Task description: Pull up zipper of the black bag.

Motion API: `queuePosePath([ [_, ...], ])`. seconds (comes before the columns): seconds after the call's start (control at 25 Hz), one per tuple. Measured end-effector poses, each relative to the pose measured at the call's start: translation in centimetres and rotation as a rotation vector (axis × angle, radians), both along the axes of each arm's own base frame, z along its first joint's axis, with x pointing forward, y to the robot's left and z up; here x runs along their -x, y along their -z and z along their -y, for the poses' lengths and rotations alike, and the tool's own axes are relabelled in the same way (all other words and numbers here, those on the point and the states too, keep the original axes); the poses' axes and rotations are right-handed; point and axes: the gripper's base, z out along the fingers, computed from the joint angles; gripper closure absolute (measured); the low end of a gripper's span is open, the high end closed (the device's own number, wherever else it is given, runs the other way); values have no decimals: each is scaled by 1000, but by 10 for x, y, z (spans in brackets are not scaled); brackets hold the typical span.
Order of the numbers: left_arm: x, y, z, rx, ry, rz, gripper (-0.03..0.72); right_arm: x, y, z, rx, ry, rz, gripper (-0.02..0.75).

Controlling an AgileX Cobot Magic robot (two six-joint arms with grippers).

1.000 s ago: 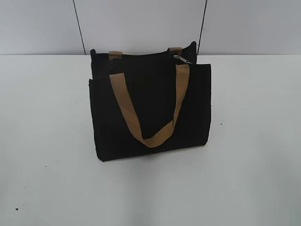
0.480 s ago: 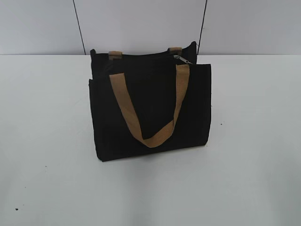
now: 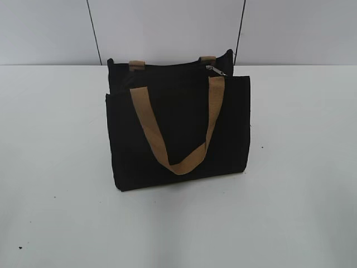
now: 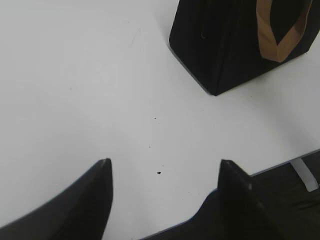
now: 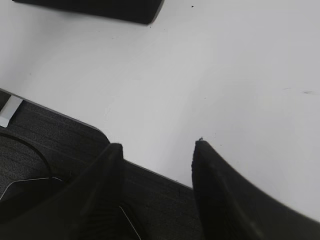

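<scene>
The black bag (image 3: 178,134) stands upright in the middle of the white table, with a tan strap hanging down its front. The small silver zipper pull (image 3: 216,70) lies on the bag's top near the right end. No arm shows in the exterior view. In the left wrist view the bag's lower corner (image 4: 220,45) sits at the top right, far from my left gripper (image 4: 165,167), which is open and empty above the table's front edge. In the right wrist view a bag edge (image 5: 100,7) shows at the top left. My right gripper (image 5: 157,147) is open and empty.
The white table (image 3: 301,184) stretches round the bag. Its front edge and a dark floor mat (image 5: 55,145) show in both wrist views. Small dark specks (image 4: 159,173) lie on the table. A grey panelled wall (image 3: 167,28) stands behind.
</scene>
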Motion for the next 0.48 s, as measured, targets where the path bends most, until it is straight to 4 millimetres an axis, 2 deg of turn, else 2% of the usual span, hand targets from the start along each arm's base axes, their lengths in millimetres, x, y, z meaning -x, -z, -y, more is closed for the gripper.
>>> queuePosePath([
  [0.2,1,0,-1,5,-62,8,207,1,0,0,-3,1,9,393],
  [0.48,17,0,-8,44,-254,103,242,20,-3,6,-30,105,148,393],
])
